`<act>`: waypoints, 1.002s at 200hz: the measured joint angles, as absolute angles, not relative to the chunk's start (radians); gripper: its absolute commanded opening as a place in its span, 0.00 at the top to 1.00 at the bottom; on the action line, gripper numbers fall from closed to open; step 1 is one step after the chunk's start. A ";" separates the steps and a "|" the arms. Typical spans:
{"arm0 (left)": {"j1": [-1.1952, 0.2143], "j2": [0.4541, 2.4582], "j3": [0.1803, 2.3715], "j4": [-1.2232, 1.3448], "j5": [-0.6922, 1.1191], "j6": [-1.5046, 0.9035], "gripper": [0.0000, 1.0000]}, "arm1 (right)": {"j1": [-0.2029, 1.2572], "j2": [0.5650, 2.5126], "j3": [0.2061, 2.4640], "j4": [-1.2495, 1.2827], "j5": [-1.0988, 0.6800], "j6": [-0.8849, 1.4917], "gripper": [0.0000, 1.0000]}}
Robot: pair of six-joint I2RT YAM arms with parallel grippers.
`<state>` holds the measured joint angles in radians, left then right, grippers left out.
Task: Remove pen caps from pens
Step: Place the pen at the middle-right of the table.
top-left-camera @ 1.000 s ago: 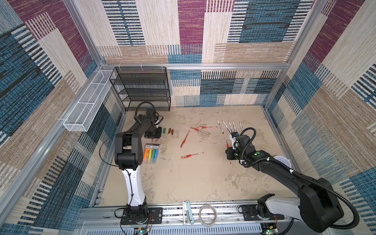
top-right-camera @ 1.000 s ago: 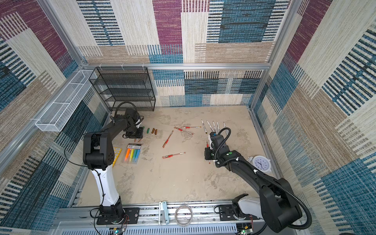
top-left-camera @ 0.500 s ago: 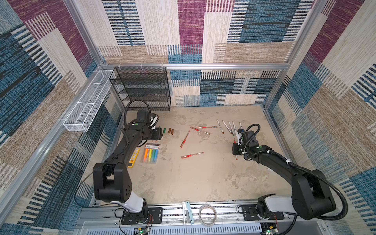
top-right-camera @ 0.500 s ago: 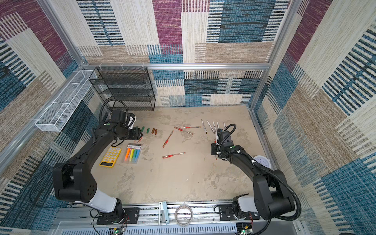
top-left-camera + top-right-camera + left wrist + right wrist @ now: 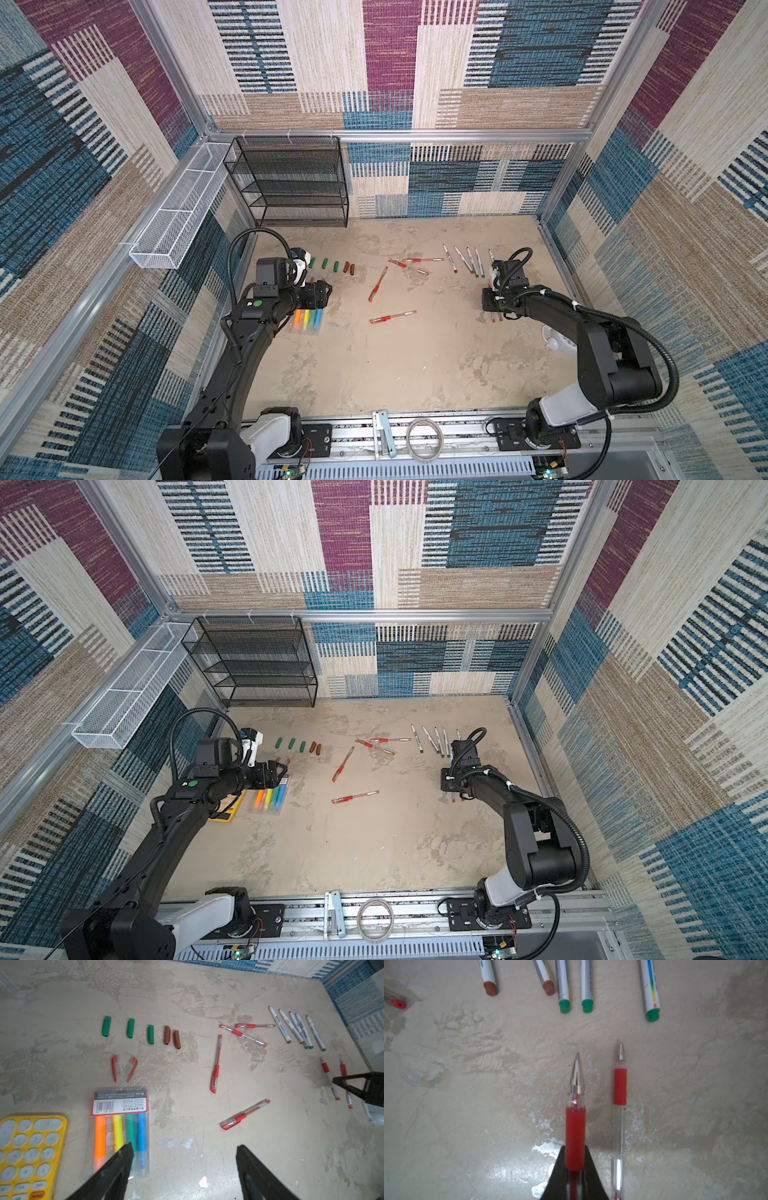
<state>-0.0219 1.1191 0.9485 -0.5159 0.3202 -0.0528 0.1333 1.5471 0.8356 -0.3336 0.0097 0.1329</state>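
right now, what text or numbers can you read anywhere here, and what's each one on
"ON/AC": orange key on the calculator, upside down in the left wrist view.
"0" to "9": its grey keys, faint.
"6": pack label, also upside down; its other print and barcode digits are too small to read.
Markers: barrel print is too blurred to read.

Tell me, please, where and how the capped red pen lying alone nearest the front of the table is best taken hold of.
Probably by the clear barrel, beyond the red band, coming straight down with the open left gripper, its fingers closing across it. The pen lies flat with bare table on both sides, and this leaves the cap free to pull off.
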 measured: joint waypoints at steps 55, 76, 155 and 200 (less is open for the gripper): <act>0.014 1.091 0.951 -0.510 0.372 -0.083 0.09 | 0.131 1.620 0.853 -0.325 0.009 0.126 0.93; 0.041 1.090 0.915 -0.507 0.374 -0.098 0.08 | 0.131 1.648 0.868 -0.323 0.009 0.125 0.91; 0.050 1.082 0.884 -0.459 0.402 -0.075 0.07 | 0.132 1.673 0.880 -0.307 0.017 0.111 0.83; 0.057 1.079 0.873 -0.450 0.398 -0.055 0.06 | 0.132 1.676 0.884 -0.304 0.020 0.107 0.81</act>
